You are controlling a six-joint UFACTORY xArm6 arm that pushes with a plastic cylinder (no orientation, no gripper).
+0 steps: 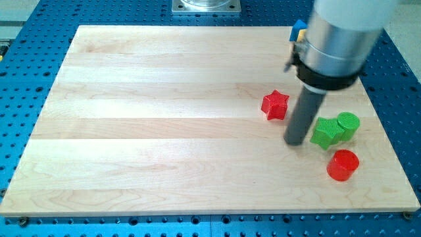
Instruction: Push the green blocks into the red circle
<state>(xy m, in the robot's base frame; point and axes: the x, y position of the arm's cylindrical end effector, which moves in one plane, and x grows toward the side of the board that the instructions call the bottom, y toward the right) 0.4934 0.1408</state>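
My tip point(295, 141) rests on the wooden board at the view's right. A green star-shaped block point(324, 132) lies just right of the tip, very close or touching. A green round block point(348, 125) sits against the green star's right side. A red round block point(343, 164) lies below the two green blocks, a small gap away. A red star block point(275, 105) lies above and left of the tip.
The wooden board point(164, 125) lies on a blue perforated table point(26, 72). A small blue and yellow piece point(299, 29) shows at the board's top right, mostly hidden behind the arm's grey body point(335, 39). A metal mount point(206, 6) sits at the view's top.
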